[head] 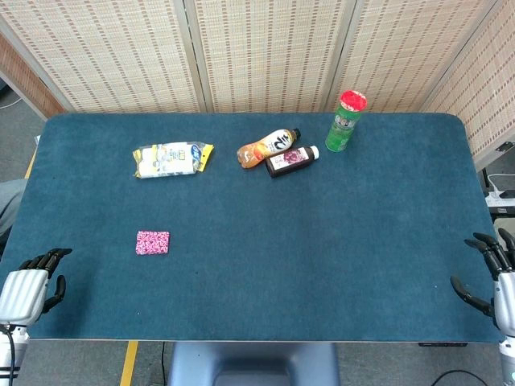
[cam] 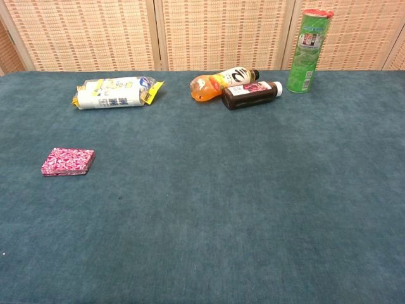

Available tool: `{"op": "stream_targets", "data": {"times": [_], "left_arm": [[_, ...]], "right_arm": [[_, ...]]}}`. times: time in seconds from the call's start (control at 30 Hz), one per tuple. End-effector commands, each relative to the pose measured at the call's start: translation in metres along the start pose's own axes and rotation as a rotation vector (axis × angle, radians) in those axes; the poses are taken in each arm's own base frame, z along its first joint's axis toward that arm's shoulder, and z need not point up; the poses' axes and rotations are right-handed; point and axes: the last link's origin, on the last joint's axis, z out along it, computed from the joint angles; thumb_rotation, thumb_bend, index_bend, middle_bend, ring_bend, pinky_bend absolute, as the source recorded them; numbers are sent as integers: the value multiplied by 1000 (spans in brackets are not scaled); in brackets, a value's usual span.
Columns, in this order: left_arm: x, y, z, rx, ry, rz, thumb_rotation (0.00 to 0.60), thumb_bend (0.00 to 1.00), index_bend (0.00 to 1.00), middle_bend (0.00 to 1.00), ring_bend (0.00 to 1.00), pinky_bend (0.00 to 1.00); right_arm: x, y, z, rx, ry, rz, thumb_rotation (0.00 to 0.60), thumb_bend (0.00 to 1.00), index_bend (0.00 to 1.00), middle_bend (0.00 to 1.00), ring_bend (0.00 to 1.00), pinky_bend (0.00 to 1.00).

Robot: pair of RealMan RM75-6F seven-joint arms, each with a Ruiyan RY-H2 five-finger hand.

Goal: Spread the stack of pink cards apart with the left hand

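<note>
Silver-backed, the left hand [head: 30, 285] hangs off the table's [head: 265, 265] front-left corner, fingers loosely apart, holding nothing. Just inward, the pink cards [head: 153, 242] lie neatly stacked. At the front-right corner the right hand [head: 492, 277] spreads empty.

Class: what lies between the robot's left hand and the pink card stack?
Only bare blue felt table separates the left hand from the stack of pink cards, seen in the head view.

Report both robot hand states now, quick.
Left robot hand: open, holding nothing, fingers apart at the table edge.
Right robot hand: open, holding nothing, fingers spread.
</note>
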Motion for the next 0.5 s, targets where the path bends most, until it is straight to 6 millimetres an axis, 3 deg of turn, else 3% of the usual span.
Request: {"op": "stream_targets", "data": {"times": [0.03,0.3,0.33,0.4,0.5], "left_arm": [[-1,1,-1,-5,-6,10,600,622,187,239,292,371],[-1,2,-1,-15,-5,28,600,612,168,295,351,387],[-1,2,-1,-16,-5,30,600,599,164,342,402,413],[-3,3,1,-26,-4,41,600,551,159,542,612,570],[-7,14,28,-159,-18,78,600,457,170,754,848,803]], "right_arm": [[-2,-1,0,7,-9,-3,600,151,280,208,74,360],[-5,-2,-1,20,-28,-4,600,152,281,208,74,362],[-5,-3,-1,21,-27,-4,600,152,281,208,74,362],[-5,-4,-2,30,-24,-2,600,152,282,208,74,363],[-5,-4,0,30,10,13,600,151,283,208,74,365]]}}
